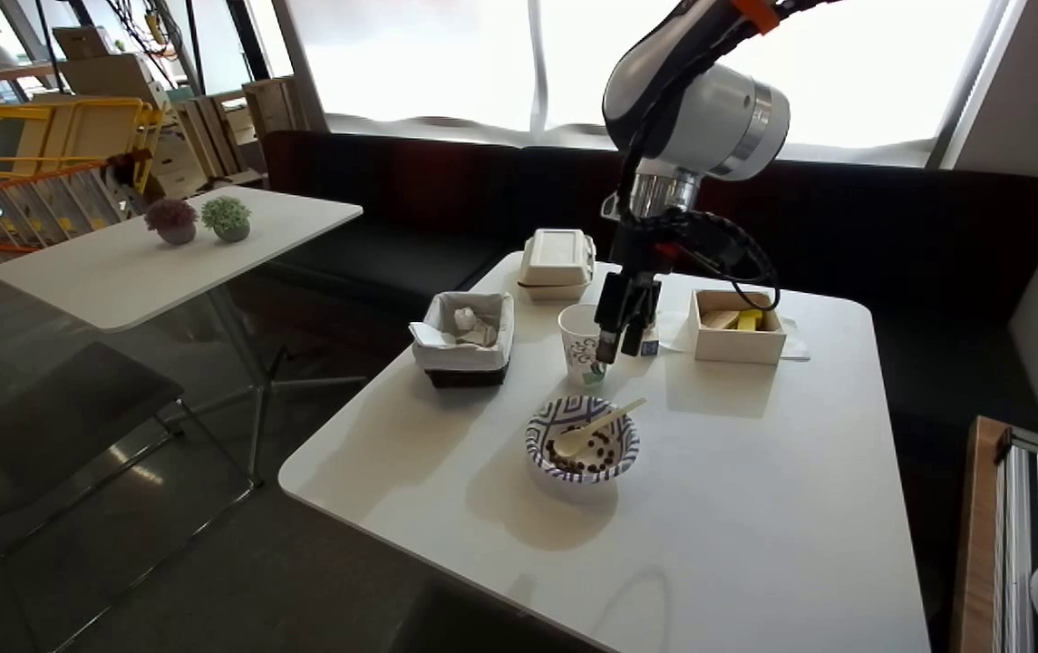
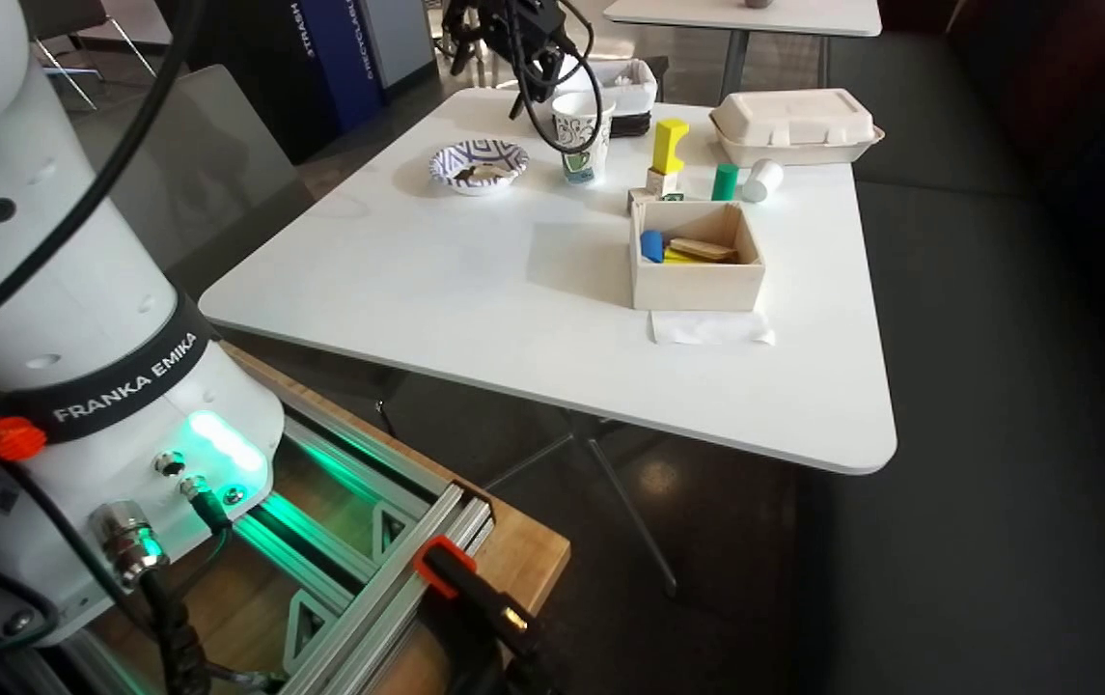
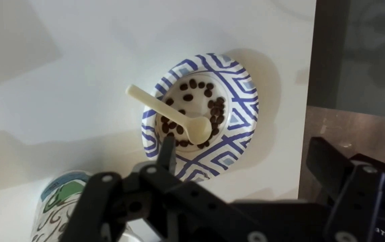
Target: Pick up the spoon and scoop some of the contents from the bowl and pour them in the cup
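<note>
One cream-coloured, plastic-looking spoon (image 1: pixel 593 429) in an exterior view: lies in the round shallow blue-and-white patterned bowl (image 1: pixel 540 437), handle jutting past rim. Tall white printed paper cup (image 1: pixel 578 345) near bowl, not touching. Black two-jaw gripper (image 1: pixel 619 348) above the bowl's cup side, pointing down, slight lean, holding nothing.

In an exterior view: open pale wooden box (image 2: pixel 697 288) well apart from bowl, on its cup side; jaws hard to make out from there.

Wrist view: jaws wide apart, no object gripped. Spoon up-left of the gap, long axis slanting, handle end over the bowl's upper-left rim, scoop end among dark brown beans (image 3: pixel 216 111). Handle runs more along the closing line than across it; gripper probably needs a turn before grasping.
</note>
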Motion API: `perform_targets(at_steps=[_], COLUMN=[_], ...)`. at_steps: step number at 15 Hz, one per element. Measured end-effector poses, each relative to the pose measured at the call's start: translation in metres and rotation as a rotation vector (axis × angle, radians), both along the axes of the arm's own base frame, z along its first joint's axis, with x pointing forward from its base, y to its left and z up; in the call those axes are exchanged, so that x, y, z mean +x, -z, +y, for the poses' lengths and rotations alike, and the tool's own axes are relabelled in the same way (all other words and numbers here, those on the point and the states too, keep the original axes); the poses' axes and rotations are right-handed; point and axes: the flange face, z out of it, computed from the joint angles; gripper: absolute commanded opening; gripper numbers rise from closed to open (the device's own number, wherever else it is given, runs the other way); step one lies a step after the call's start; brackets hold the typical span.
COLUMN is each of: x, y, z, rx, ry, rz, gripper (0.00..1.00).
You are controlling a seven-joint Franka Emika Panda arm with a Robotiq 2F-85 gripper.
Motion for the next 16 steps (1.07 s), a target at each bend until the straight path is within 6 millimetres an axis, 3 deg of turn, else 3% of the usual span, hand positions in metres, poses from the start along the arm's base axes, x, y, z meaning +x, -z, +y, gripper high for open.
perform_targets(at_steps=[6,16], x=[0.003,0.012], y=[0.000,0.045], z=[-0.002,-0.016], rx=[0.002,0.032], ry=[0.002,0.013], rz=[-0.003,-0.018], gripper=[1.00,1.00])
